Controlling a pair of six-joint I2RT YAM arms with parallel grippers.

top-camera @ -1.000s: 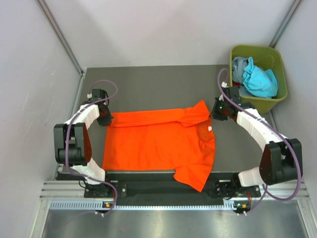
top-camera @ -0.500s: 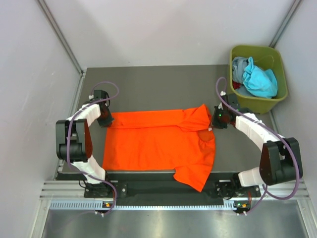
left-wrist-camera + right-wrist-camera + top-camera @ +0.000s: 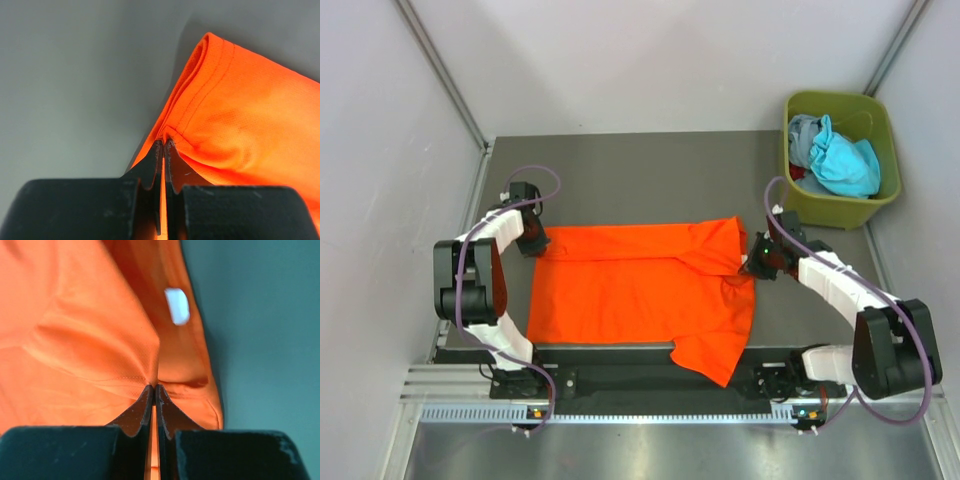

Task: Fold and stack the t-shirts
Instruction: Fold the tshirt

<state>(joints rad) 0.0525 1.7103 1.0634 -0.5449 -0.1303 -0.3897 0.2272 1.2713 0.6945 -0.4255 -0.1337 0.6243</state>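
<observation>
The bright orange t-shirt [image 3: 640, 290] lies spread on the dark table, its far edge folded toward me as a band. My left gripper [image 3: 536, 240] is shut on the shirt's far-left corner, seen in the left wrist view [image 3: 163, 142] with the hemmed cloth [image 3: 235, 100] pinched between the fingers. My right gripper [image 3: 756, 262] is shut on the folded far-right part of the shirt, seen in the right wrist view [image 3: 153, 386]; the white neck label [image 3: 176, 305] shows just beyond it. Teal-blue [image 3: 845, 160] and grey [image 3: 802, 135] t-shirts lie bunched in the bin.
The olive-green bin [image 3: 835, 208] stands at the table's far right corner, close behind the right arm. Bare dark table [image 3: 640, 175] stretches behind the orange shirt. One sleeve [image 3: 710, 355] hangs over the table's near edge.
My right gripper has drawn the shirt's far-right part toward me and slightly right, flattening the raised sleeve into the fold. My left gripper has stayed almost still.
</observation>
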